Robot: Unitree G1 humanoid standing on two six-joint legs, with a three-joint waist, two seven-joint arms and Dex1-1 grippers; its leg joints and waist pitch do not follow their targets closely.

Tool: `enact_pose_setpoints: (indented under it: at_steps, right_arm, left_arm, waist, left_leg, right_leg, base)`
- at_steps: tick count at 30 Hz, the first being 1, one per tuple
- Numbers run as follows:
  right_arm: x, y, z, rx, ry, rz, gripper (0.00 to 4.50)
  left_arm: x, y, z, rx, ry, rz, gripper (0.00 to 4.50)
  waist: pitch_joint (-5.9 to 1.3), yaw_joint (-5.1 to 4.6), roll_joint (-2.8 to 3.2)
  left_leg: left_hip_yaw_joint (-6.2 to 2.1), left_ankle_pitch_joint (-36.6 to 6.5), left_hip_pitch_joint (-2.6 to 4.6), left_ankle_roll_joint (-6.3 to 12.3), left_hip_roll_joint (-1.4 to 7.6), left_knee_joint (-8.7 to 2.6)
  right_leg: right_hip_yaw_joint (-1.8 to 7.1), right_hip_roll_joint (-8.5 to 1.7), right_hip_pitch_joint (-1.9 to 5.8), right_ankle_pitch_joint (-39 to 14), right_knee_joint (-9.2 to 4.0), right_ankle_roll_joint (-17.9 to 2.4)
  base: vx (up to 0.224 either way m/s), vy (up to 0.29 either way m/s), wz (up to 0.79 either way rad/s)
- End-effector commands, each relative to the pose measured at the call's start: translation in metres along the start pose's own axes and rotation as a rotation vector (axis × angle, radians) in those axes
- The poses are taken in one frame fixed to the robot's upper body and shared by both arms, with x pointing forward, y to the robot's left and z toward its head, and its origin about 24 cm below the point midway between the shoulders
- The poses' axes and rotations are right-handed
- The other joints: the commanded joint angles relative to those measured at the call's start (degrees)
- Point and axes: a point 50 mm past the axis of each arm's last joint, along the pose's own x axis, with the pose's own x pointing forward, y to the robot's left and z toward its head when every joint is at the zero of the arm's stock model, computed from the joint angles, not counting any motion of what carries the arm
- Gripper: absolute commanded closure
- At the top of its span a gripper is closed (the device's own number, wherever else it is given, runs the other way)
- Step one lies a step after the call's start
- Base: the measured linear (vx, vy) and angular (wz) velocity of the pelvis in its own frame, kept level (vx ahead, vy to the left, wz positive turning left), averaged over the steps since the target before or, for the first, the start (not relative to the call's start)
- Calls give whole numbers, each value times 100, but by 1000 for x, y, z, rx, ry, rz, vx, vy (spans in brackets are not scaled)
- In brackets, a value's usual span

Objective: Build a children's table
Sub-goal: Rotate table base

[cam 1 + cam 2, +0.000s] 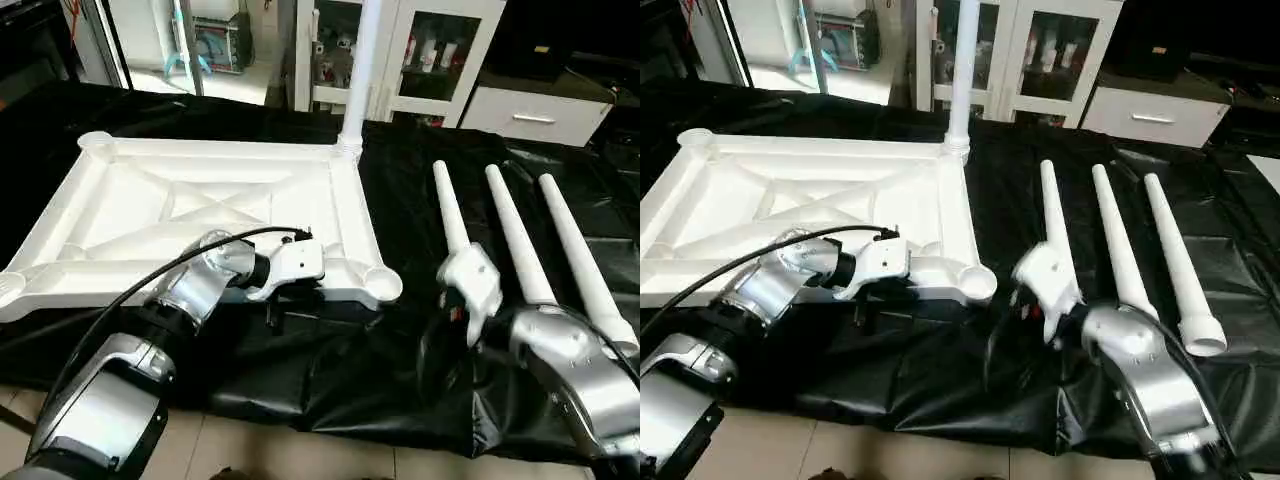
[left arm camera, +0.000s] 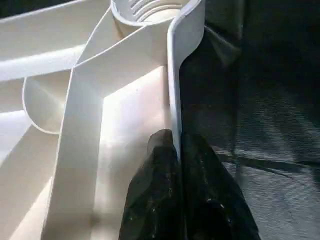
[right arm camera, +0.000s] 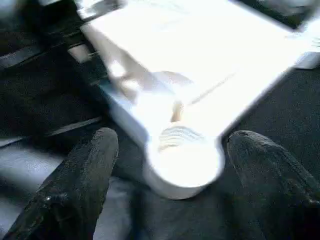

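A large work table draped in black sheeting (image 1: 400,380) spans the head-camera pictures. On it, in the left half, lies the white plastic rectangular tabletop (image 1: 130,215) of the children's table, upside down, its X-shaped ribs and raised rim facing up and a round socket at each corner. One long white tapered round leg (image 1: 358,75) stands upright in the far corner socket, at the top centre. Three more loose white tapered legs (image 1: 515,235) lie side by side on the black sheeting in the right half, thin ends pointing to the top of the frame.

The left gripper (image 2: 175,165) sits at the near edge of the tabletop, lower centre-left, its two black fingers pressed together on the thin raised rim, one on each side of it, just short of the near right corner socket (image 1: 382,284). The right gripper (image 3: 172,165) shows at lower right, its black fingers (image 3: 82,185) wide apart and holding nothing, with that same threaded corner socket in view between them.
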Motion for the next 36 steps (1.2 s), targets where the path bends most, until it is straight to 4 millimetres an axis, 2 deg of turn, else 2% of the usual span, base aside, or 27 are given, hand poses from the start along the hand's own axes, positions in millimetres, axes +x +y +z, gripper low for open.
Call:
enact_pose_setpoints:
  at_steps: [1, 3, 5, 10, 11, 17, 18, 19, 20, 22, 23, 24, 25, 27, 28, 29, 33, 36]
  right_arm:
    - [-3, -12, 4, 39, -15, -78, 64]
    - [-3, -12, 4, 40, -17, -78, 64]
    - [-2, -12, 4, 38, -16, -83, 64]
    - [-2, -14, 3, 40, -12, -101, 64]
    - [-2, -15, 3, 40, -11, -107, 64]
    - [-3, -18, 4, 43, -8, -122, 64]
    - [-3, -18, 4, 44, -6, -125, 64]
    - [-4, -20, 3, 45, 0, -135, 64]
    - [-4, -22, 3, 48, 6, -147, 64]
    - [-4, -24, 2, 56, 7, -166, 64]
    - [-4, -26, 3, 67, 5, -181, 64]
    - [-4, -26, 3, 67, 5, -181, 64]
    - [-3, -27, 3, 72, 3, -187, 64]
    - [-2, -32, 5, 97, -10, -208, 64]
    - [-2, -35, 7, 102, -15, -214, 64]
    - [-1, -36, 8, 103, -16, -216, 64]
    - [1, -41, 10, 124, -26, -229, 64]
    - [5, -49, 13, 159, -34, -264, 31]
  left_arm:
    - [0, 0, -12, -34, 79, 82, 449]
    - [0, 0, -13, -56, 82, 86, 449]
    - [-1, -1, -16, -88, 115, 84, 449]
    - [-8, -5, -26, -97, 189, 58, 449]
    - [-13, -8, -31, -94, 211, 49, 449]
    - [-25, -16, -38, -91, 232, 24, 449]
    - [-27, -17, -38, -85, 234, 21, 449]
    - [-30, -20, -37, -88, 224, 19, 449]
    - [-33, -22, -35, -90, 215, 19, 449]
    - [-36, -24, -34, -86, 209, 20, 449]
    - [-37, -24, -32, -97, 200, 24, 419]
    - [-37, -24, -32, -97, 200, 24, 419]
    - [-38, -24, -31, -104, 192, 25, 400]
    - [-43, -26, -24, -131, 138, 17, 378]
    - [-49, -26, -17, -146, 87, 18, 378]
    - [-51, -25, -13, -148, 68, 23, 364]
    - [-62, -20, -10, -137, 66, 55, 338]
    - [-72, -12, -9, -142, 51, 94, 319]
  waist:
    - [-312, -40, -34]
    - [-308, -47, -37]
    - [-306, -58, -40]
    - [-296, -169, -36]
    - [-298, -185, -19]
    - [-294, -317, -29]
    - [-299, -318, -22]
    - [-316, -320, -35]
    - [-302, -335, -19]
    - [-313, -346, -4]
    - [-313, -354, -18]
    - [-314, -349, -8]
    - [-316, -347, -2]
    - [-319, -360, -4]
    - [-331, -354, -19]
    - [-329, -349, -2]
    - [-333, -309, 3]
    - [-342, -295, 9]
  left_leg:
    - [34, -1840, 13, 178, 23, -439]
    - [38, -1899, 36, 164, 25, -433]
    - [26, -1912, 13, 150, 22, -445]
    - [16, -1995, -9, 166, 10, -449]
    - [11, -2020, -5, 164, 11, -450]
    - [-23, -2005, -77, 121, 9, -475]
    - [-5, -2026, -34, 135, 3, -457]
    - [-10, -1945, -34, 131, 21, -458]
    - [-6, -1859, -49, 136, 26, -473]
    - [12, -1854, -13, 136, 30, -463]
    - [27, -1817, -18, 150, 23, -459]
    - [27, -1791, -12, 148, 25, -461]
    - [28, -1773, -13, 153, 25, -461]
    - [31, -1687, -18, 141, 29, -464]
    - [45, -1667, 4, 143, 36, -452]
    - [51, -1595, -3, 145, 34, -454]
    - [69, -1533, 27, 169, 32, -437]
    - [72, -1561, 36, 106, 18, -433]
  right_leg:
    - [108, -151, 293, -2295, -445, -711]
    - [110, -153, 271, -2417, -467, -664]
    - [103, -155, 288, -2490, -472, -626]
    - [90, -143, 280, -2649, -503, -584]
    - [92, -150, 274, -2696, -509, -576]
    - [78, -153, 309, -2855, -503, -502]
    - [78, -143, 271, -2887, -528, -501]
    - [91, -159, 291, -2721, -488, -575]
    - [93, -146, 291, -2600, -481, -628]
    - [98, -129, 270, -2407, -466, -735]
    - [99, -109, 271, -2277, -457, -779]
    - [101, -112, 274, -2213, -447, -809]
    - [101, -108, 277, -2156, -443, -829]
    - [105, -112, 293, -1984, -414, -912]
    - [111, -117, 288, -1917, -407, -960]
    - [115, -113, 294, -1840, -397, -998]
    - [119, -94, 277, -1615, -373, -1079]
    - [118, -92, 278, -1642, -363, -1081]
  base:
    - [0, 0, 0]
    - [0, 0, 0]
    - [0, 0, 0]
    - [0, 0, 0]
    - [0, 0, 0]
    - [0, 0, 0]
    - [0, 0, 0]
    - [0, 0, 0]
    - [0, 0, 0]
    - [0, 0, 0]
    - [0, 0, 0]
    - [0, 0, 0]
    - [0, 0, 0]
    - [0, 0, 0]
    - [0, 0, 0]
    - [0, 0, 0]
    - [0, 0, 0]
    - [0, 0, 0]
